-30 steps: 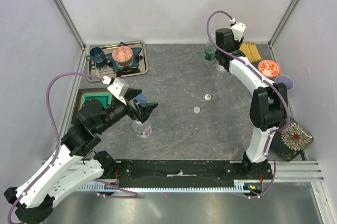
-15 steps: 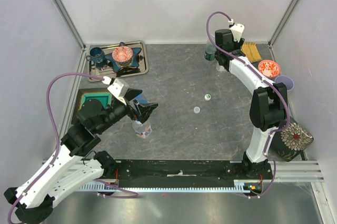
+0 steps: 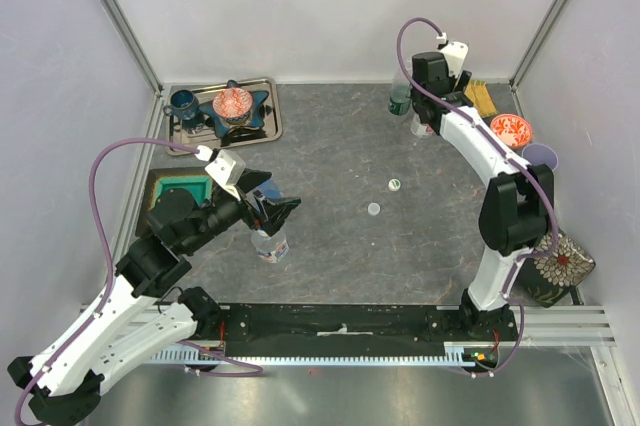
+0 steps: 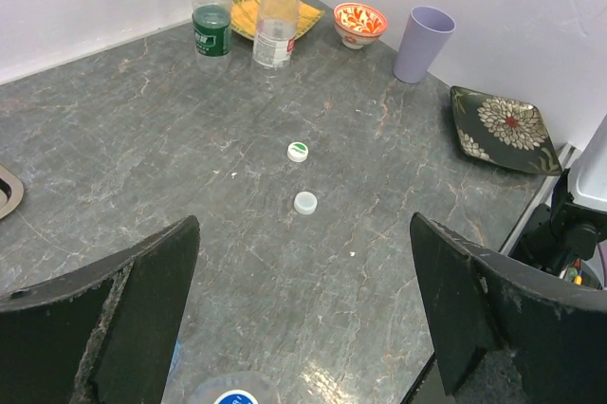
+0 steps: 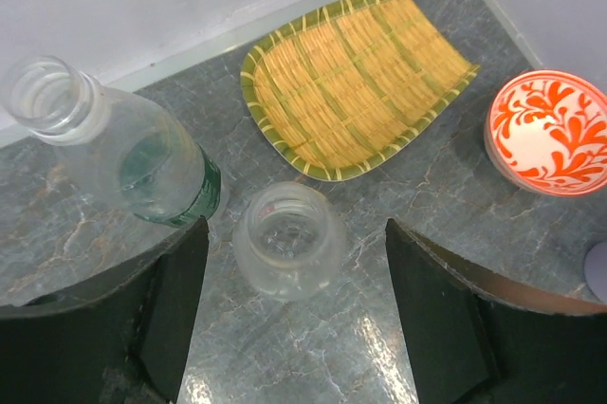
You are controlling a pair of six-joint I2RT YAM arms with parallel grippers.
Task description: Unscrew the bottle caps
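My left gripper (image 3: 272, 208) is open and empty, hovering just above a clear labelled bottle (image 3: 268, 245). That bottle's blue cap (image 4: 232, 395) shows at the bottom edge of the left wrist view, below my spread jaws (image 4: 303, 233). A blue-tinted bottle (image 3: 267, 189) is mostly hidden under that gripper. My right gripper (image 5: 296, 252) is open, its jaws on either side of a clear bottle (image 5: 287, 238) with a red-and-white label and no cap. A greenish bottle (image 5: 123, 157), also uncapped, stands beside it. A green-white cap (image 3: 394, 184) and a white cap (image 3: 373, 209) lie loose on the table.
A metal tray (image 3: 270, 121) at back left holds a blue mug and a red bowl on a star plate. A green box (image 3: 180, 187) sits at the left. A woven mat (image 5: 360, 82), a red-patterned bowl (image 5: 548, 129), a lilac cup (image 4: 422, 44) and a floral plate (image 4: 503, 129) are at the right.
My right gripper has shifted slightly to the right over the clear bottle. The left arm has barely moved.
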